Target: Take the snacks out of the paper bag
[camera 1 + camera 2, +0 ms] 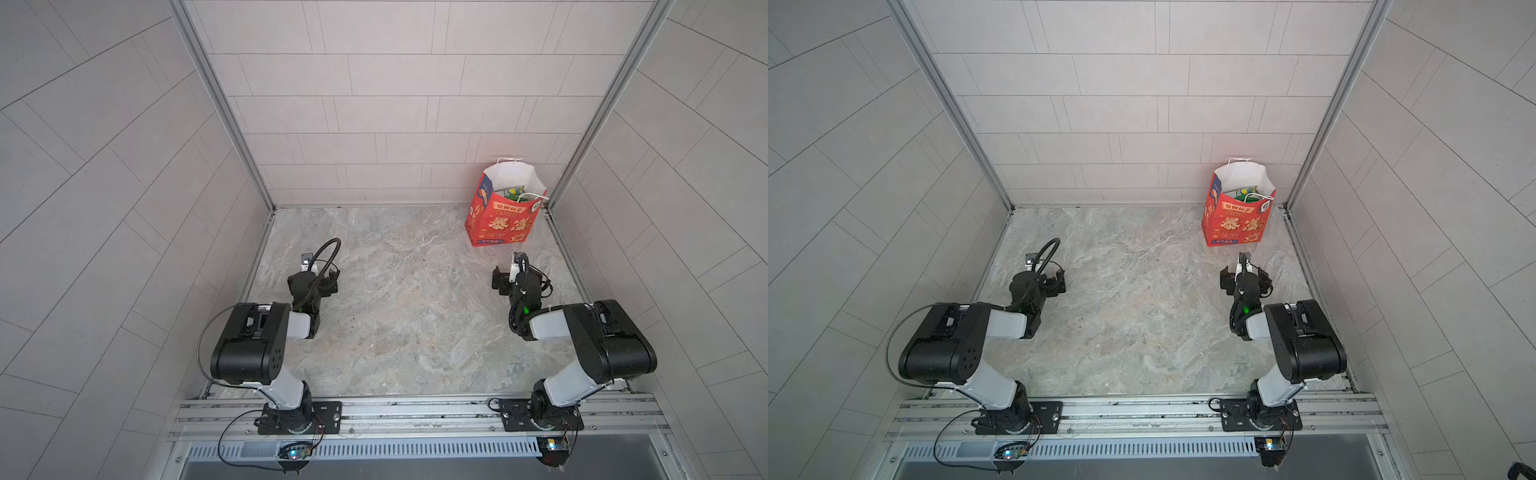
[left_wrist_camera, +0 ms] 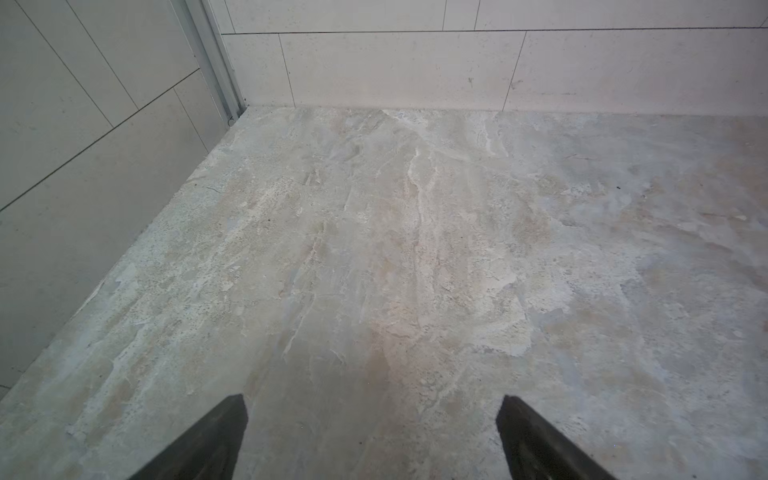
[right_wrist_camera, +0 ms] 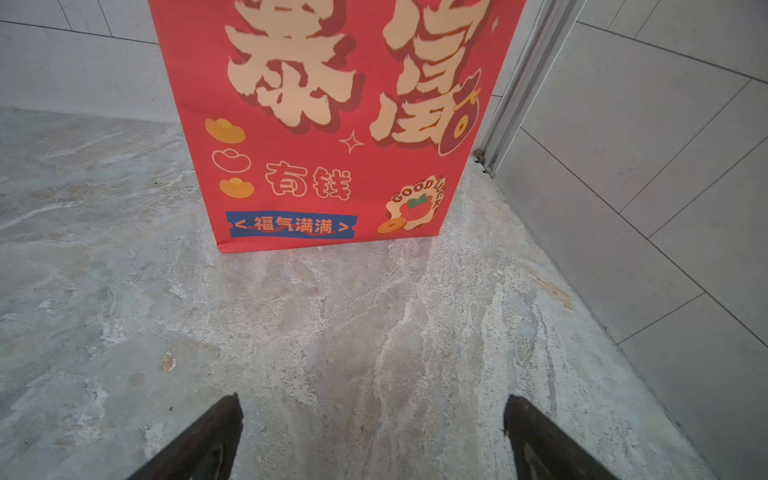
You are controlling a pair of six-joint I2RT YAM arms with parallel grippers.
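Note:
The red paper bag (image 1: 503, 218) (image 1: 1236, 222) with gold characters stands upright in the far right corner of the stone table, its mouth open. Inside it, only the tops of the snacks (image 1: 512, 192) (image 1: 1245, 193) show, green and yellow-green, under a white cord handle. My right gripper (image 1: 521, 279) (image 1: 1246, 279) (image 3: 372, 405) is open and empty, low over the table a short way in front of the paper bag (image 3: 332, 124). My left gripper (image 1: 316, 280) (image 1: 1038, 282) (image 2: 372, 405) is open and empty at the left, over bare stone.
Tiled walls close in the table on the left, the back and the right, with metal corner posts (image 1: 582, 137) (image 3: 519, 83). The bag stands close to the right post. A metal rail (image 1: 415, 411) carrying both arm bases runs along the front edge.

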